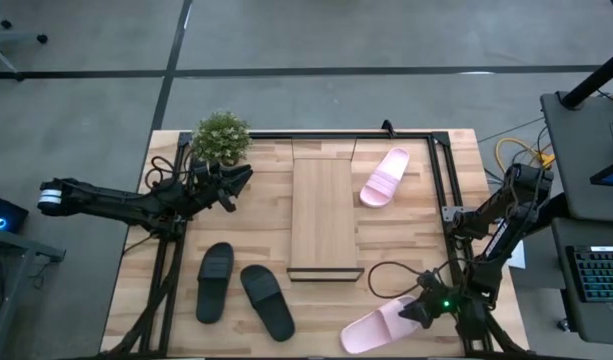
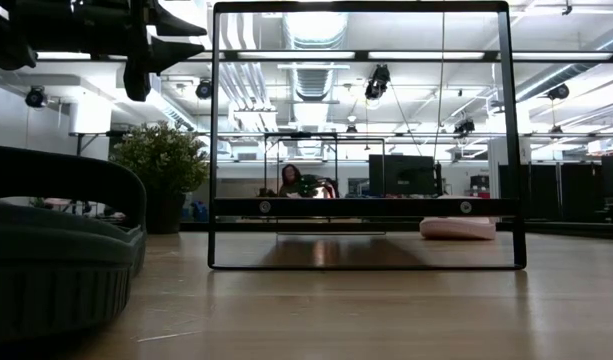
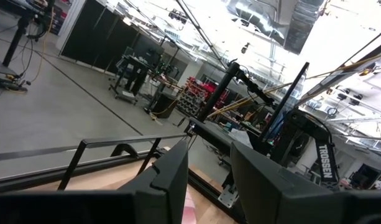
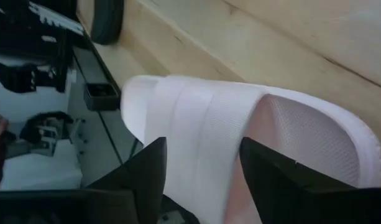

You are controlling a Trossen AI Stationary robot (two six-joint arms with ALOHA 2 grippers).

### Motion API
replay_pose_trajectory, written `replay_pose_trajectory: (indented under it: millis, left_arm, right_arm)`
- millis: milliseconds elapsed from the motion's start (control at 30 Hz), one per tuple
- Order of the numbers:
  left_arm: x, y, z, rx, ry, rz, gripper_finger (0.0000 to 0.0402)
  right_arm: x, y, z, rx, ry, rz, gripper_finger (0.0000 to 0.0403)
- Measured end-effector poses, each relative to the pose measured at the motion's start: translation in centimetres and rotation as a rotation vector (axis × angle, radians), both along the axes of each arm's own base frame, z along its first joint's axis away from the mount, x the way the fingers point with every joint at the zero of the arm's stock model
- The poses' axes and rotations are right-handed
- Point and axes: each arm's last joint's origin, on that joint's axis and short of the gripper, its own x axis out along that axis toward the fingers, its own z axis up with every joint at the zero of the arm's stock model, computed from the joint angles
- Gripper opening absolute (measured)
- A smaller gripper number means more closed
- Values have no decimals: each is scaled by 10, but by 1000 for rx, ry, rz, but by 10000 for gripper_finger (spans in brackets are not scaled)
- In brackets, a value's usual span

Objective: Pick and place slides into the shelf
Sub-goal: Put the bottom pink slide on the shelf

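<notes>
- The pink slide (image 1: 378,327) at the near right corner of the table (image 1: 406,250) looks light, made of soft moulded foam with some give, so I judge that a firm pinch will dent it rather than slip.
- The best hold seems to be the broad ribbed strap (image 4: 196,137), one finger under the arch and one on top; the sole edge is the second choice.
- The right claw (image 4: 199,180) sits right at that strap with its fingers apart on either side of it, not clamped on it.
- The left claw (image 1: 236,182) hangs above the far left of the table beside the potted plant (image 1: 221,137), fingers partly apart and holding nothing.
- The second pink slide (image 1: 385,177) lies far right, just beside the shelf (image 1: 324,215), sole down with its strap up.
- The two black slides (image 1: 244,292) lie near left, side by side and angled apart, matte and ribbed across the strap.
- The shelf, a pale board on a thin dark frame, stands mid-table and carries no slide yet.
</notes>
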Motion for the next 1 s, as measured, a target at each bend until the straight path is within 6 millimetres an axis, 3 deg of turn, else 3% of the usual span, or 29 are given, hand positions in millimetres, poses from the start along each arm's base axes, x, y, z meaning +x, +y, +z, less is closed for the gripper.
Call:
replay_pose_trajectory:
  millis: [300, 733, 1000]
  left_arm:
    - [0, 0, 0, 0, 0, 3, 107]
    - [0, 1, 0, -6, 1, 25, 107]
    - [0, 1, 0, -6, 2, 26, 107]
  right_arm:
    - [-2, 2, -9, 67, -70, 100, 170]
    - [6, 17, -34, 29, -23, 84, 166]
    - [8, 24, -28, 60, -52, 113, 104]
